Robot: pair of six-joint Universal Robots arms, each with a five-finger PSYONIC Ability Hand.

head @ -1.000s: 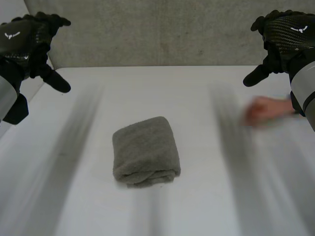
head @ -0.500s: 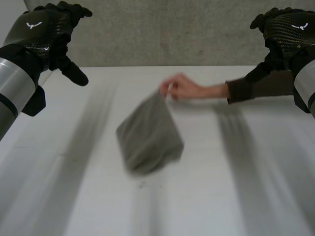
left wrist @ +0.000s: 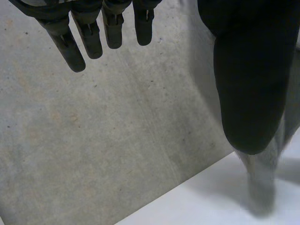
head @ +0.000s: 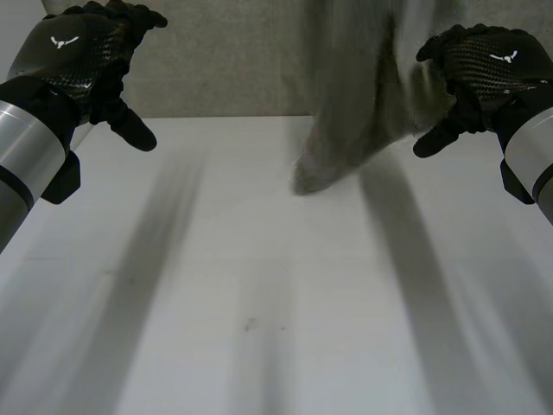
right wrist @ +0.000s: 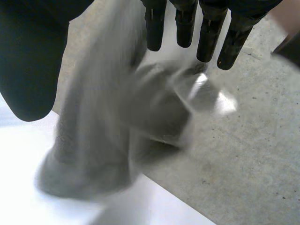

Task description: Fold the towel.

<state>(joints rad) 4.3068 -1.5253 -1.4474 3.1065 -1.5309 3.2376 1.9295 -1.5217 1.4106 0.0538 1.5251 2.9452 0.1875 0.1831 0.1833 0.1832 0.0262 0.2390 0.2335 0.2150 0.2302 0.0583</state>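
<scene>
Towel (head: 346, 112), grey and blurred, hangs in the air over the far part of the bare white desk (head: 259, 303), just beside the right hand (head: 484, 73). That hand and the left hand (head: 78, 56) hover with fingers straight, holding nothing. A concrete wall (head: 225, 60) stands behind.

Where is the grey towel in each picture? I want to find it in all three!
Head view: the towel hangs blurred between the hands, nearer the right hand, over the far side of the table.
Left wrist view: towel beyond the left hand, past its thumb.
Right wrist view: towel under the right hand's fingers.
Shared landmark: where the white table meets the grey wall.
</scene>
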